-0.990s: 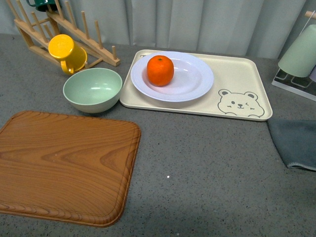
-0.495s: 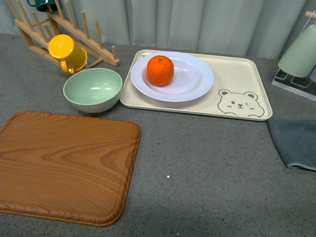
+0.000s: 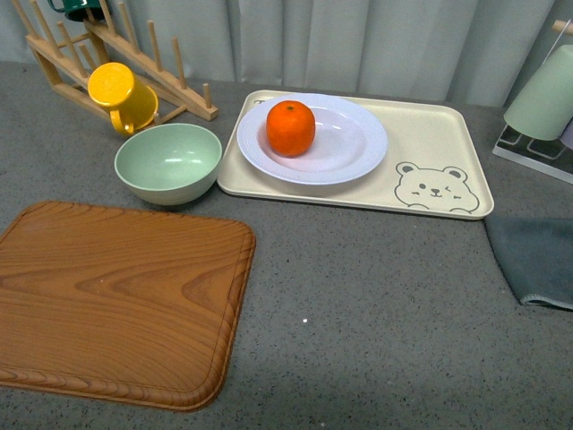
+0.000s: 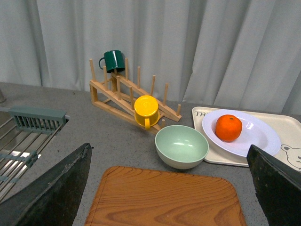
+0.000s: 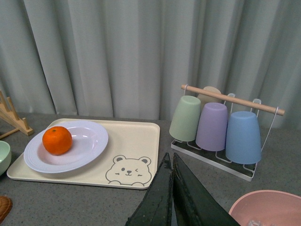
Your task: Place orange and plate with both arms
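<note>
Left tool (image 4: 164,188) was spread open, right tool (image 5: 172,197) pinched closed, both held well short of plate (image 3: 351,148). Orange (image 3: 291,127) could be rolled off if plate were tilted.

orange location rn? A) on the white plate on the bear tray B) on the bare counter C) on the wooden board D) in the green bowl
A: the orange sits on the plate, toward its side nearer the green bowl, and the plate rests on the bear tray; the bowl and the wooden board hold nothing.
</note>
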Tool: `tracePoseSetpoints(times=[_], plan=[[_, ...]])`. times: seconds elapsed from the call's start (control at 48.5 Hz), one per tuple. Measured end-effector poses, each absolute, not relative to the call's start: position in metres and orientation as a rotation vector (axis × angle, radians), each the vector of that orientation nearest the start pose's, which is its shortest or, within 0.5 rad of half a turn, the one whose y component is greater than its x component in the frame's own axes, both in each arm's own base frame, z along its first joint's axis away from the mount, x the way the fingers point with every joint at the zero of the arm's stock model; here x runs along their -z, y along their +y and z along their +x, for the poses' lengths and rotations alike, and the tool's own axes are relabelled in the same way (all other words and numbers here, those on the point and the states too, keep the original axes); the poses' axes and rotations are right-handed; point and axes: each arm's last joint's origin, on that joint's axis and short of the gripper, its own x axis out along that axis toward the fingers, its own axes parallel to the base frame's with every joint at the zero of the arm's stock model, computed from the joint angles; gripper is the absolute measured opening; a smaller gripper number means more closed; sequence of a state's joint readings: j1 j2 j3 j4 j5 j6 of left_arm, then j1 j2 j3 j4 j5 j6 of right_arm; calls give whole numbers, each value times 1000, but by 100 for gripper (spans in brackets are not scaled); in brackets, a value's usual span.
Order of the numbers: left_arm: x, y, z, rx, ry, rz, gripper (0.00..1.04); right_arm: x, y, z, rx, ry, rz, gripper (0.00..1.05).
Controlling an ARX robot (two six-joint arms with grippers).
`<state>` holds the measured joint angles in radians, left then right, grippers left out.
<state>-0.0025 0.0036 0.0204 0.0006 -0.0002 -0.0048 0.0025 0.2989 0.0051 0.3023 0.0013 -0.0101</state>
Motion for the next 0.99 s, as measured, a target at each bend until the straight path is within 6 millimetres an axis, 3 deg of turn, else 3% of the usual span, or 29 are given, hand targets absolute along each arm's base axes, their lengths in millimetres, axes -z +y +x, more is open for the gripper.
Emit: tracePoseSetpoints(times=[0.639, 0.99], plan=[[-170, 0, 97, 2, -18, -5, 98, -165, 0, 98, -4, -3, -10, 1], [-170, 0, 97, 2, -18, -5, 98, -165, 0, 98, -4, -3, -10, 56]])
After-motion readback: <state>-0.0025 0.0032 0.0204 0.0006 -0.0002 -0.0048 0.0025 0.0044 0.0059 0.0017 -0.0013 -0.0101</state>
